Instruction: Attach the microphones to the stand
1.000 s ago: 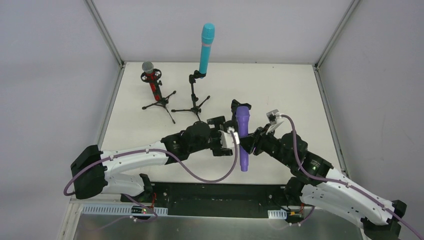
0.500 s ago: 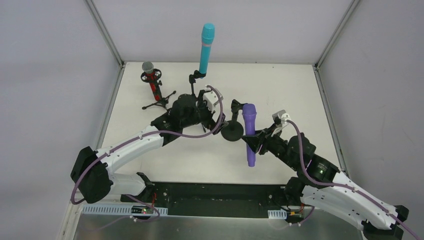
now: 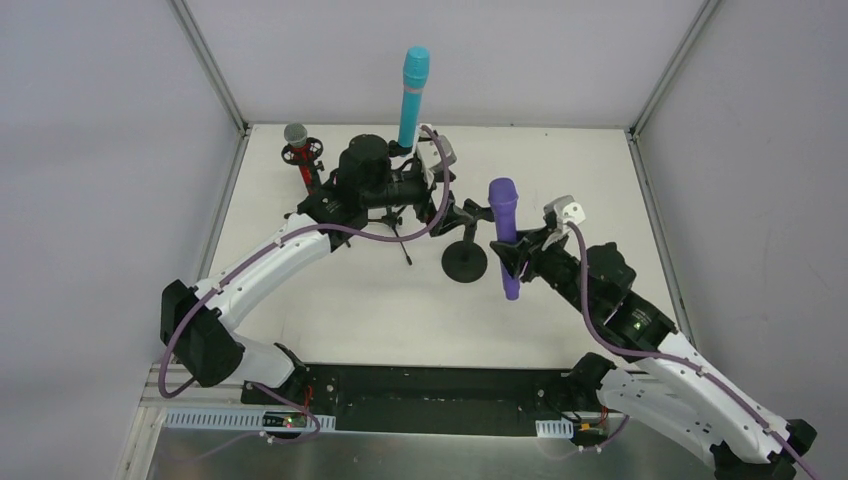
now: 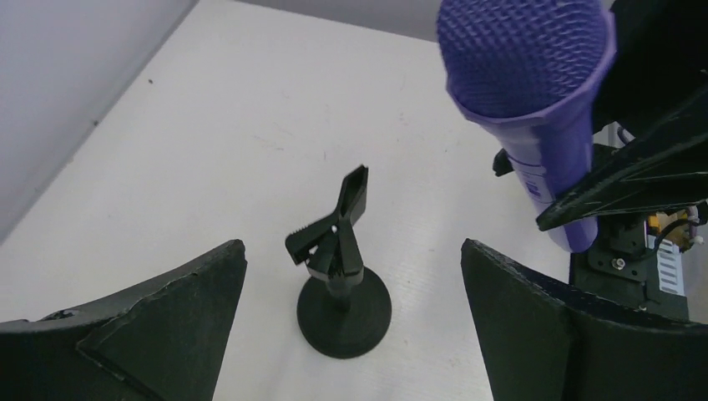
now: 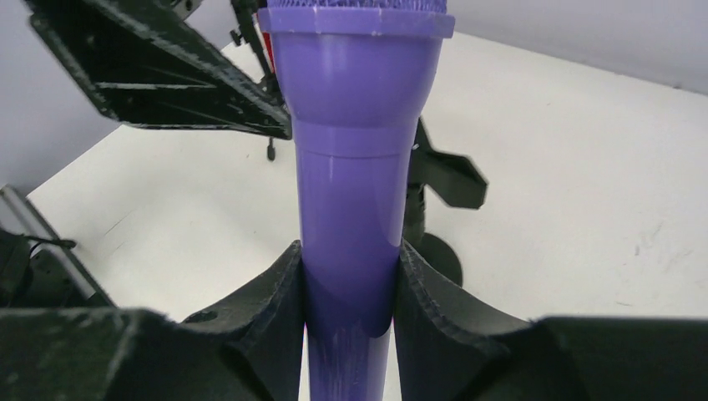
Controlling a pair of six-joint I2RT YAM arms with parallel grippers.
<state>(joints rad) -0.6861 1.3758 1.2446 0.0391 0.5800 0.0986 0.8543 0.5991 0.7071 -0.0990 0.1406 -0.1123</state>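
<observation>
The purple microphone stands nearly upright above the table, and my right gripper is shut on its lower body. Just left of it stands the empty round-base stand, its black clip open-topped and tilted. My left gripper hovers open behind and above that stand, jaws wide with nothing between them. The cyan microphone sits upright in a tripod stand at the back. The red microphone with a grey head sits in another tripod stand at the back left.
The two tripod stands spread their legs at the back left, partly under my left arm. Metal frame posts and grey walls bound the white table.
My left arm swung away from the purple microphone to the back, open, uncovering the round-base stand. My right gripper raised the purple microphone more upright and carried it slightly farther back.
</observation>
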